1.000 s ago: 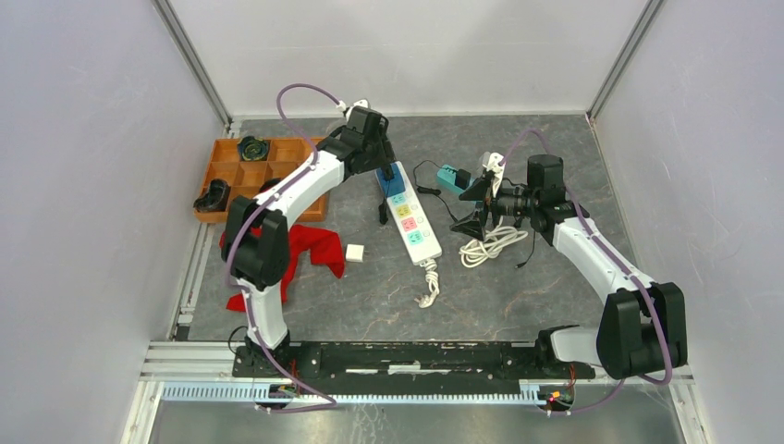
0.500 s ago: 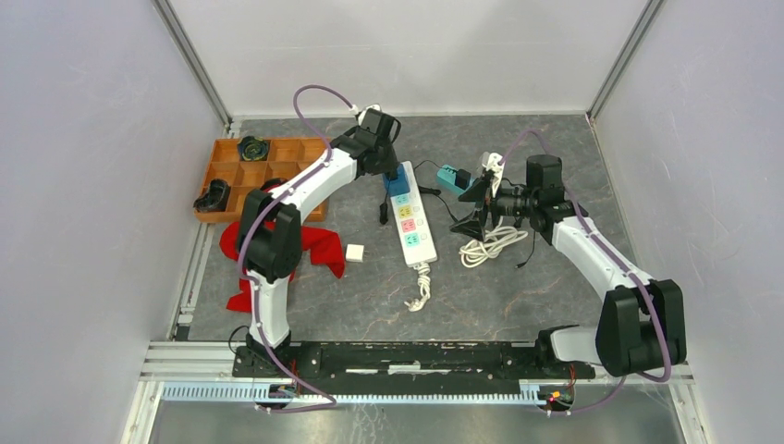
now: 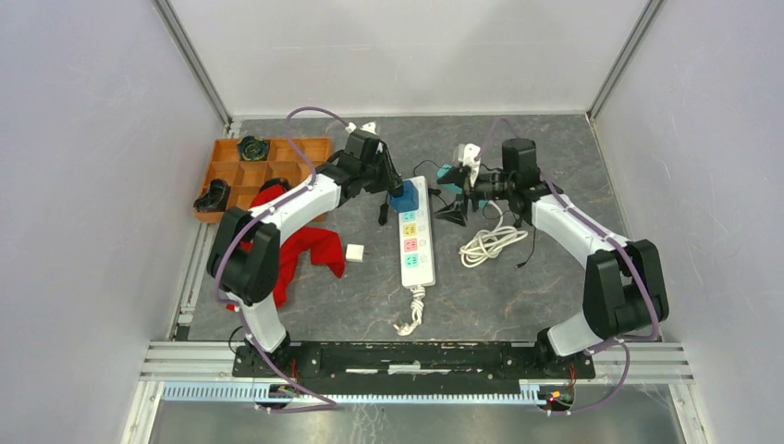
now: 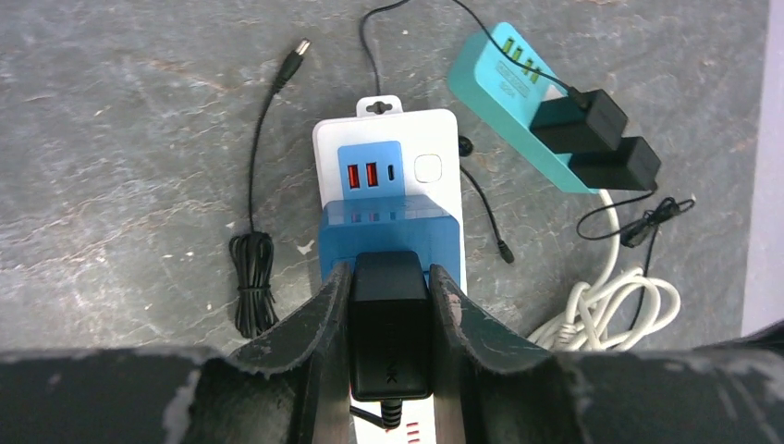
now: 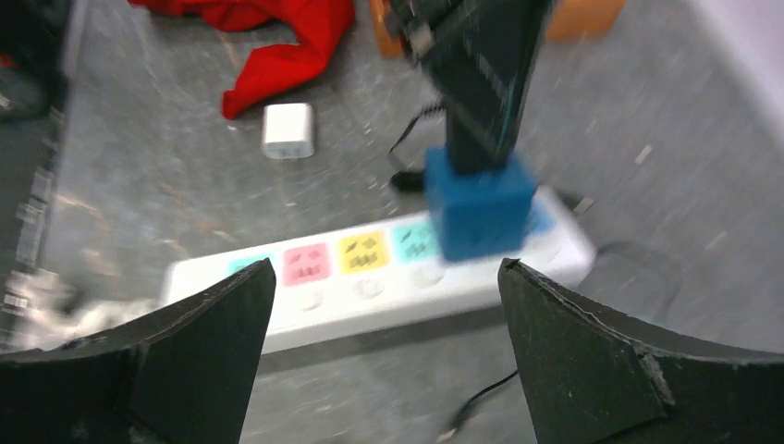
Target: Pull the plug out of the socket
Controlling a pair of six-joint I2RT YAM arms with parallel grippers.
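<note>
A pale booth around a dark grey table [image 3: 499,296].
Its top is mottled like stone. A white back wall [image 3: 398,46] and plain pale side walls, left [image 3: 83,185] and right [image 3: 712,185], close it in on three sides. Slanting metal posts [image 3: 192,60] mark the two back corners. A silver rail [image 3: 185,350] and a slotted strip [image 3: 370,392] run along the near edge. The light is soft and even.

Orange tray [image 3: 287,153], red cloth [image 3: 314,245], white charger [image 3: 354,252], teal strip [image 4: 495,79] with 2 black adapters [image 4: 581,120], coiled white cable [image 3: 490,245]
</note>
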